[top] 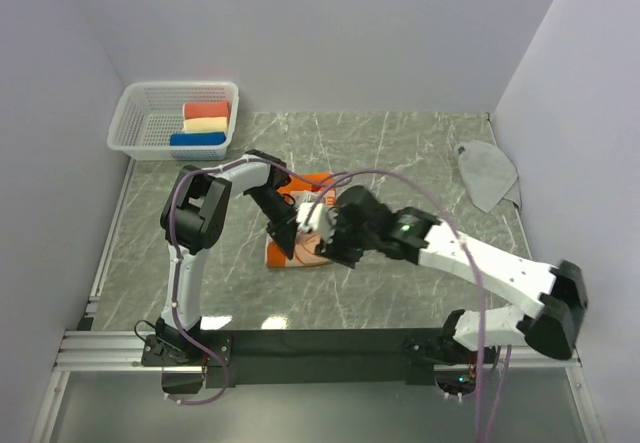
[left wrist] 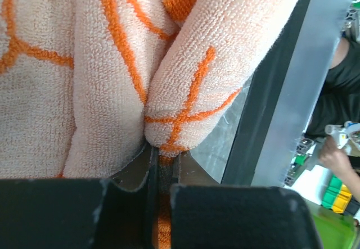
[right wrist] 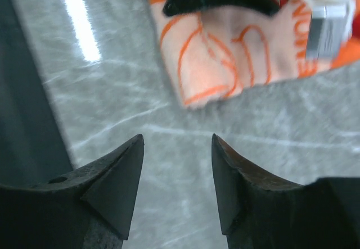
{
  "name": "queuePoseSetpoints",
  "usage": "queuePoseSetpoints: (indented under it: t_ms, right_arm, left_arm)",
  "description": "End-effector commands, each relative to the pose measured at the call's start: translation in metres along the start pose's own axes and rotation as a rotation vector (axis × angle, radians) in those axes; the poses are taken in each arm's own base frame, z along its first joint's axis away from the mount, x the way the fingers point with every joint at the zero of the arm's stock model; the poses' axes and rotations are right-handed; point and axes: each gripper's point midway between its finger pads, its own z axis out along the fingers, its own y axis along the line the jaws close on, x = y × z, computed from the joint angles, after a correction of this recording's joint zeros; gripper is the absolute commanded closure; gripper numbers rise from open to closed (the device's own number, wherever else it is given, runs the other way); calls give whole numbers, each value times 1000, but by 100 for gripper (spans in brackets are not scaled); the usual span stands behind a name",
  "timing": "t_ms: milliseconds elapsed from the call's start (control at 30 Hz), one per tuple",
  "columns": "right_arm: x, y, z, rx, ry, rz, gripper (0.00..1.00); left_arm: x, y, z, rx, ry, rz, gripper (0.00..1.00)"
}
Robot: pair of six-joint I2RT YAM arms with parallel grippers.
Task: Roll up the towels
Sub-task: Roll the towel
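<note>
The orange towel (top: 283,253) with cartoon line drawings lies folded at the table's middle, partly hidden under both grippers. My left gripper (top: 287,231) is shut on a fold of it; in the left wrist view the fingers (left wrist: 143,164) pinch a rounded towel fold (left wrist: 191,91) between them. My right gripper (top: 335,247) is open and empty, hovering over bare table just short of the towel's near corner (right wrist: 225,69); its fingertips (right wrist: 132,148) stand well apart. The plain grey towel (top: 487,173) lies crumpled at the far right.
A white basket (top: 125,128) at the back left holds red, cream and blue rolls. A black rail (top: 320,343) runs along the near edge. Walls close in the left, back and right sides.
</note>
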Motion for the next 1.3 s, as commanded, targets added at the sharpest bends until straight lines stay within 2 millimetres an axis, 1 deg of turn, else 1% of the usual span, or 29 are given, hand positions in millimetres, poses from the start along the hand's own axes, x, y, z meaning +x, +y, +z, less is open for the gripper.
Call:
queuePoseSetpoints:
  t_ms: [0, 33, 67, 100, 167, 233, 267, 300, 367, 433, 467, 567, 600, 633, 667, 700, 733, 767, 800, 833, 900, 933, 967, 1000, 1067, 1133, 1167, 1233, 1267]
  right_arm:
    - [-23, -26, 34, 204, 15, -159, 41]
    - [-30, -21, 43, 204, 12, -210, 41]
    - [-37, -20, 50, 210, 0, -232, 40]
    - [-32, -18, 66, 202, 37, -251, 40]
    - [-35, -15, 81, 195, 34, -290, 40]
    - [-22, -12, 99, 175, 69, -319, 40]
    - [-21, -13, 105, 178, 69, -322, 40]
    - [-11, -10, 116, 159, 100, -331, 40]
    - [2, -6, 128, 138, 124, -335, 40]
    - [20, 0, 139, 96, 162, -326, 46]
    - [28, -2, 140, 82, 182, -305, 49]
    - [50, 3, 149, 11, 233, -239, 62]
    - [51, -4, 149, 0, 233, -201, 74]
    - [56, 2, 148, -55, 244, -172, 79]
    - [61, 3, 150, -84, 257, -145, 86]
    - [61, -4, 148, -95, 253, -104, 100]
    - [60, -2, 148, -128, 247, -80, 100]
    - [63, 7, 146, -199, 245, -46, 100]
    - [64, 9, 145, -233, 242, -25, 100]
    - [64, 13, 143, -279, 236, 0, 100]
    - [62, 15, 141, -324, 224, 15, 100]
    - [63, 13, 140, -336, 225, 31, 100]
    - [68, 18, 138, -376, 248, 53, 100]
    - [64, 19, 138, -404, 234, 59, 100]
    - [69, 19, 137, -431, 250, 80, 100]
    - [67, 18, 138, -449, 253, 78, 100]
    - [75, 21, 139, -473, 283, 97, 100]
    - [71, 20, 141, -498, 285, 113, 100]
    - [79, 23, 143, -524, 320, 143, 100]
  left_arm:
    - [16, 39, 14, -76, 83, 46, 99]
    - [16, 41, 14, -76, 84, 44, 99]
    - [16, 41, 14, -75, 85, 42, 99]
    - [17, 42, 14, -74, 85, 37, 99]
    - [16, 43, 12, -77, 79, 35, 99]
    - [17, 47, 11, -85, 70, 28, 99]
    - [17, 47, 10, -84, 65, 24, 98]
    - [16, 49, 9, -83, 57, 18, 98]
    - [16, 51, 8, -81, 51, 5, 97]
    - [15, 52, 5, -81, 31, -10, 96]
    - [14, 52, 4, -83, 20, -10, 97]
    - [15, 53, -1, -83, -11, -34, 96]
    - [17, 54, -2, -80, -19, -43, 96]
    - [16, 52, -3, -71, -34, -54, 96]
    - [15, 50, -5, -66, -49, -57, 96]
    - [16, 50, -8, -55, -70, -71, 95]
    - [14, 48, -11, -50, -93, -80, 96]
    - [7, 43, -15, -37, -133, -78, 96]
    - [8, 43, -19, -35, -164, -96, 91]
    - [-1, 40, -25, -34, -214, -91, 87]
    - [-4, 40, -36, -36, -268, -104, 77]
    - [-8, 39, -41, -34, -298, -108, 75]
    - [-11, 37, -46, -36, -321, -106, 74]
    - [-13, 38, -54, -34, -354, -118, 71]
    - [-16, 36, -66, -36, -387, -130, 69]
    - [-18, 36, -81, -33, -441, -141, 67]
    - [-20, 30, -90, -31, -467, -133, 67]
    - [-19, 29, -110, -35, -530, -121, 64]
    - [-18, 25, -124, -55, -565, -114, 62]
